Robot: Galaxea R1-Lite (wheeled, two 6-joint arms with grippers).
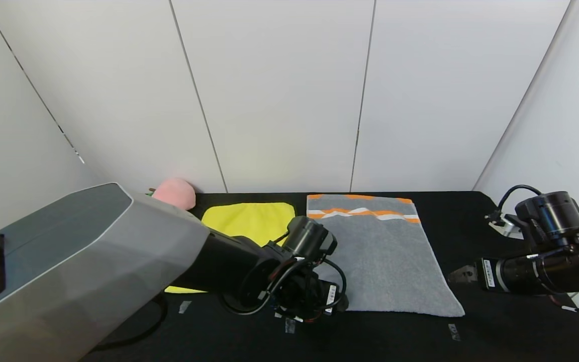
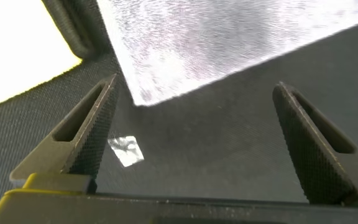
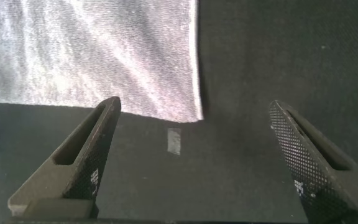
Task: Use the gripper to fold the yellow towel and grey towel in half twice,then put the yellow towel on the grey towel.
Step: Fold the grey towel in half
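The grey towel (image 1: 380,256) lies spread flat on the black table, its orange and white bands at the far end. To its left lies the yellow towel (image 1: 249,218), flat and partly hidden behind my left arm. My left gripper (image 2: 194,93) hovers open just in front of the grey towel's near left corner (image 2: 229,37), with nothing between its fingers (image 2: 86,130). My right gripper (image 1: 458,275) is open and empty, low beside the grey towel's near right corner (image 3: 92,56). In the left wrist view, a corner of the yellow towel (image 2: 17,43) shows to the left of the grey one.
A pink plush peach (image 1: 175,192) sits at the back left, against the wall, behind the yellow towel. Small tape marks (image 3: 174,140) are stuck to the black table (image 1: 470,216) near the towel's front corners. White walls close in the back and both sides.
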